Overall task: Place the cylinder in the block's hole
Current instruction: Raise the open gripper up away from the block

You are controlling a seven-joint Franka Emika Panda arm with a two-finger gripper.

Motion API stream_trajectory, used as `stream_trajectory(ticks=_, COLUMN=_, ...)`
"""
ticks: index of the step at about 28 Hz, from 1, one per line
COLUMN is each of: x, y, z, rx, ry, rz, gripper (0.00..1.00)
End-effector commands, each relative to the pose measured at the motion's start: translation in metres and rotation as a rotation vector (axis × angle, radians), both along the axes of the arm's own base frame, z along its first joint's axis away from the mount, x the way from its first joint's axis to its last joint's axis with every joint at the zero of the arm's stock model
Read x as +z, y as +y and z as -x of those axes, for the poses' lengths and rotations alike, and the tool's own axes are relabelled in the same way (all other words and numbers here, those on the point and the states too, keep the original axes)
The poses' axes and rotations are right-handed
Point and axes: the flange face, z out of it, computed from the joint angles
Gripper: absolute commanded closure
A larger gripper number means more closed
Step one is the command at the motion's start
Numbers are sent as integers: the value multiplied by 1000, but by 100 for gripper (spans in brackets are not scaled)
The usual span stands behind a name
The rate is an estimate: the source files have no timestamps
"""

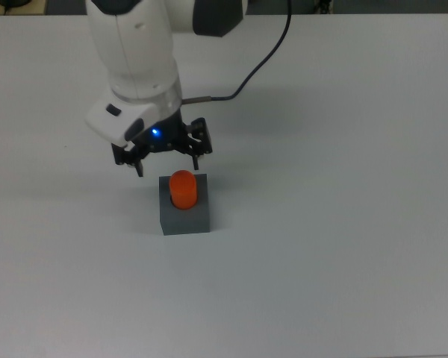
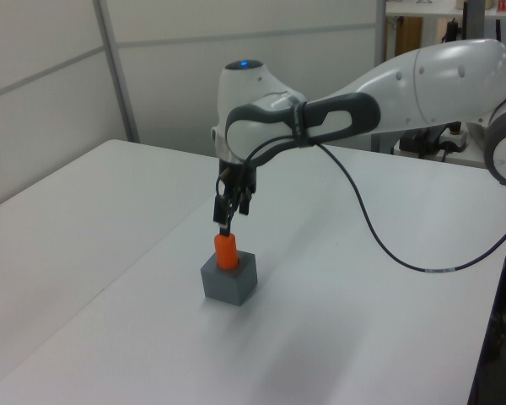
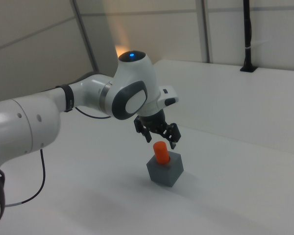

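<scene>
The cylinder [image 1: 183, 189] stood upright in the block [image 1: 185, 215], its lower part down in the hole and its orange top poking up above the grey top face. So I read the insertion as done, or as near done as I could judge; whether it had bottomed out in the hole, I couldn't tell.

The block sat on the white table [image 1: 343, 246], nearer the middle than any edge in the top view, with bare surface all round it.

My gripper [image 1: 166, 162] hung just above the cylinder, clear of it, with the fingers spread wide and nothing between them. In the right view the gripper [image 3: 159, 138] showed one fingertip either side of the orange top and higher than it, touching neither cylinder nor block. In the left view the gripper [image 2: 226, 218] seemed to reach right down to the cylinder's top, with no gap showing.

The next move, as I saw it, called for a straight lift away, keeping the open fingers from brushing the cylinder and tipping it.
</scene>
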Motion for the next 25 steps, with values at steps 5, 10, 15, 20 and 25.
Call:
stream_trajectory(ticks=5, x=25, y=-61, z=16, rx=-99, ry=8, rz=60, gripper=0)
stream_trajectory(ticks=10, x=27, y=-71, z=24, rx=-117, ry=67, rz=58, gripper=0)
stream_trajectory(ticks=15, x=26, y=-69, z=33, rx=-118, ry=152, rz=37, gripper=0)
stream_trajectory(ticks=20, x=33, y=-61, z=37, rx=-106, ry=159, rz=25, gripper=0)
stream_trajectory(ticks=25, x=33, y=-51, z=37, rx=-91, ry=170, rz=24, gripper=0)
